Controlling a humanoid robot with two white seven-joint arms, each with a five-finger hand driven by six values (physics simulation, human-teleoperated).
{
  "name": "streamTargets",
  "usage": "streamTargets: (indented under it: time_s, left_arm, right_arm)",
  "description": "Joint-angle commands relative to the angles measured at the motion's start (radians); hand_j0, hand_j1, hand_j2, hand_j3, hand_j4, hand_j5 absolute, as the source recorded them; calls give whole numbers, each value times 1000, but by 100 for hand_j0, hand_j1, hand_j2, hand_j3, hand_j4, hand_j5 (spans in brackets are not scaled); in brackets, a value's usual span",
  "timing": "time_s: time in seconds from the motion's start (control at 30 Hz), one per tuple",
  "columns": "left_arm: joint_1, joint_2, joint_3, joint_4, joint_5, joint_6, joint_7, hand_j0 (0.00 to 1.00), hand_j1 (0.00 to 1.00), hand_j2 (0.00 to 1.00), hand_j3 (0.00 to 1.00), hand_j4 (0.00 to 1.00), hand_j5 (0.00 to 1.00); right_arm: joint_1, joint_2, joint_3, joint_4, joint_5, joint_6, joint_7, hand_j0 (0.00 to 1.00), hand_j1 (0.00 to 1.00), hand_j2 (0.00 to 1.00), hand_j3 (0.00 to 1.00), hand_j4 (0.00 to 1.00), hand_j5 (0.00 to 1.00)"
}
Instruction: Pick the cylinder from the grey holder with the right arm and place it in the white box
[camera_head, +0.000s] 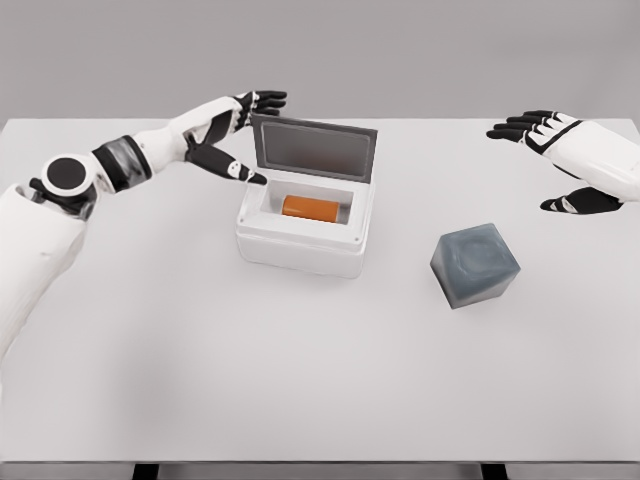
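Note:
An orange cylinder (311, 208) lies on its side inside the white box (300, 245), whose grey lid (313, 146) stands open at the back. The grey holder (475, 264) sits to the right of the box with nothing in it. My right hand (548, 160) hovers at the far right, above and beyond the holder, fingers spread and holding nothing. My left hand (240, 135) reaches in beside the lid's left edge, fingers extended, thumb near the box's left rim.
The white table (300, 390) spreads wide in front of the box and holder. Its far edge runs just behind the lid and both hands.

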Motion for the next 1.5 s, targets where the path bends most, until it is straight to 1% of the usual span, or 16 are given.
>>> streamTargets:
  time_s: [0.0, 0.13, 0.2, 0.27, 0.83, 0.9, 1.0, 1.07, 1.1, 1.13, 1.2, 1.23, 1.27, 1.3, 1.4, 1.47]
  left_arm:
    - [0, 8, 1, -7, 8, -25, 0, 100, 100, 100, 100, 100, 100]
    - [2, 10, 1, -9, 9, -31, 0, 100, 100, 100, 100, 100, 100]
    - [3, 11, 2, -16, 9, -85, 0, 100, 100, 100, 100, 100, 100]
    - [8, 34, 2, -22, 9, -88, 0, 100, 100, 100, 100, 100, 100]
    - [80, 137, 7, -183, 17, -92, 0, 100, 100, 100, 100, 100, 100]
    - [81, 143, 7, -187, 23, -105, 0, 100, 100, 100, 100, 100, 100]
    - [100, 200, 12, -222, 54, -137, 0, 100, 100, 100, 100, 100, 100]
    - [103, 281, 12, -283, 110, -160, 0, 100, 100, 100, 100, 100, 100]
    - [121, 323, 13, -303, 140, -178, 0, 100, 100, 100, 100, 100, 100]
    - [127, 340, 15, -315, 150, -183, 0, 100, 100, 100, 100, 100, 100]
    - [135, 421, 15, -355, 181, -246, 0, 100, 100, 100, 100, 100, 100]
    - [147, 433, 16, -355, 181, -279, 0, 100, 100, 100, 100, 100, 100]
    - [159, 467, 15, -352, 180, -375, 0, 100, 100, 100, 100, 100, 100]
    - [173, 493, 16, -351, 180, -403, 0, 100, 100, 100, 100, 100, 100]
    - [210, 554, 16, -348, 178, -403, 0, 100, 100, 100, 100, 100, 100]
    - [212, 564, 15, -343, 170, -403, 0, 100, 100, 100, 100, 100, 100]
  right_arm:
    - [0, -1, 0, 1, -7, 3, -1, 100, 100, 100, 100, 100, 100]
    - [0, -1, 6, -1, -4, 3, -1, 100, 100, 100, 100, 100, 100]
    - [0, -1, 6, -1, -4, 3, -1, 100, 100, 100, 100, 100, 100]
    - [0, -1, 6, -1, -1, 3, -1, 100, 100, 100, 100, 100, 100]
    - [-5, -1, 8, 4, 17, 3, -1, 100, 100, 100, 100, 100, 100]
    - [-5, -1, 8, 4, 17, 3, -1, 100, 100, 100, 100, 100, 100]
    - [-5, -3, 8, 7, 17, 3, -1, 100, 100, 100, 100, 100, 100]
    - [-5, -3, 8, 5, 17, 3, -1, 100, 100, 100, 100, 100, 100]
    - [-5, -1, 8, 5, 17, 3, -1, 100, 100, 100, 100, 100, 100]
    - [-5, -1, 8, 5, 17, 3, -1, 100, 100, 100, 100, 100, 100]
    - [-5, -1, 8, 5, 17, 3, -1, 100, 100, 100, 100, 100, 100]
    - [-5, -1, 8, 5, 17, 3, -1, 100, 100, 100, 100, 100, 100]
    - [-5, 1, 11, 4, 17, 3, -1, 100, 100, 100, 100, 100, 100]
    - [-5, -3, 12, 4, 17, 3, -1, 100, 100, 100, 100, 100, 100]
    - [-5, -3, 12, 5, 17, 3, -1, 100, 100, 100, 100, 100, 100]
    - [-5, -3, 12, 4, 17, 3, -1, 100, 100, 100, 100, 100, 100]
